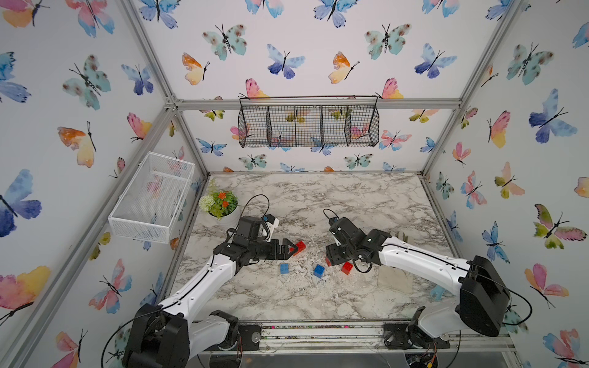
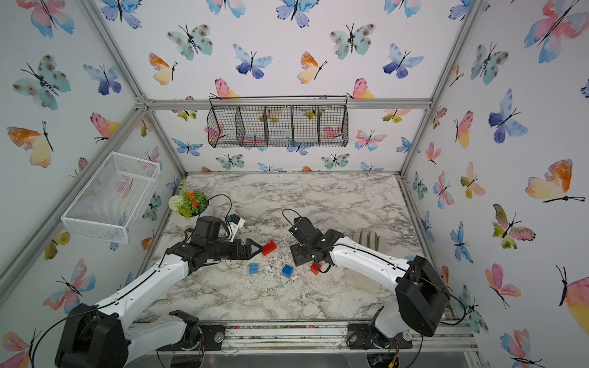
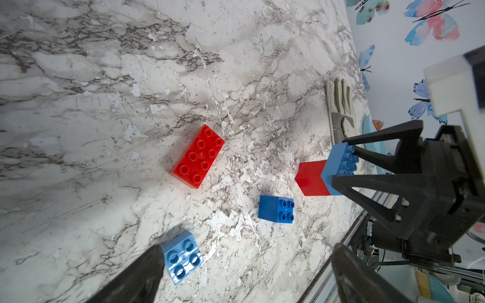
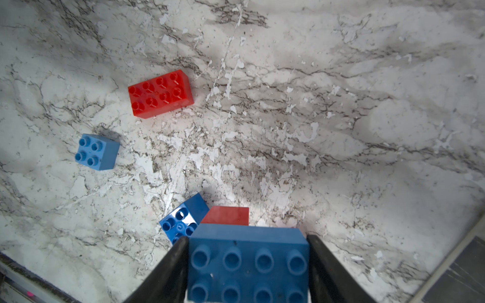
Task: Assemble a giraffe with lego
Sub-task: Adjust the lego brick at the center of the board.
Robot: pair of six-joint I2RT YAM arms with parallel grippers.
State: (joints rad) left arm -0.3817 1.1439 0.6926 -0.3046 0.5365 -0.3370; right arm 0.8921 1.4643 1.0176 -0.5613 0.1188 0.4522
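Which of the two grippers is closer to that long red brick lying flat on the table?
Left. The left gripper hangs open right beside the long red brick, fingertips almost at its end. The right gripper is farther off across the table, shut on a long blue brick.
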